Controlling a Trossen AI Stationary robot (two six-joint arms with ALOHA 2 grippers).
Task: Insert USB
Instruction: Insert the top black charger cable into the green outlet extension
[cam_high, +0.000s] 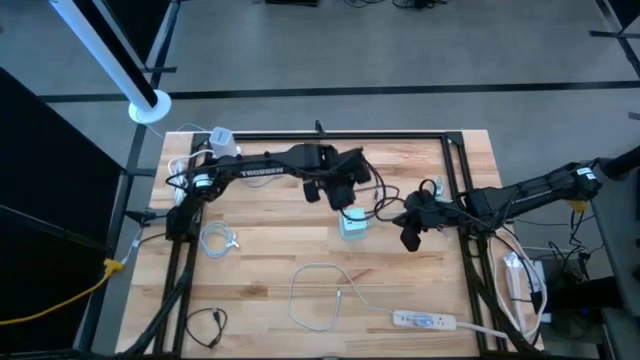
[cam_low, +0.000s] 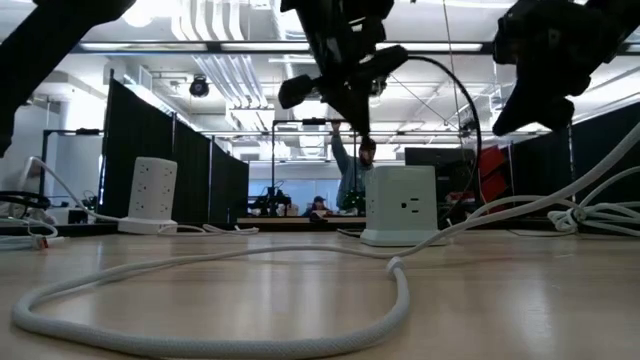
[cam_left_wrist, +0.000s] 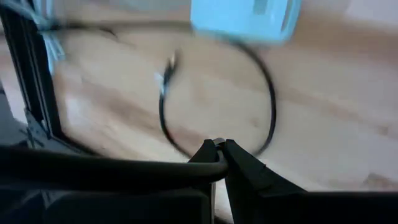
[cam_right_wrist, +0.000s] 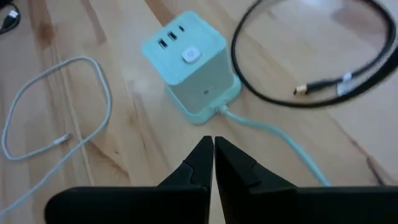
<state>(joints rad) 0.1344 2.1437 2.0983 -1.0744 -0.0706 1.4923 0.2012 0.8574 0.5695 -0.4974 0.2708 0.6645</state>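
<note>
Right wrist view: nearest, the right pincer (cam_right_wrist: 213, 144) hangs closed and empty, just short of the pale power cube (cam_right_wrist: 189, 62), whose USB ports face up. Beyond the cube, the black cable (cam_right_wrist: 273, 93) hangs in a loop above the tabletop (cam_right_wrist: 124, 162). The left pincer (cam_high: 340, 200), reaching over the cube, is clamped on that cable and nearer the ports.
</note>
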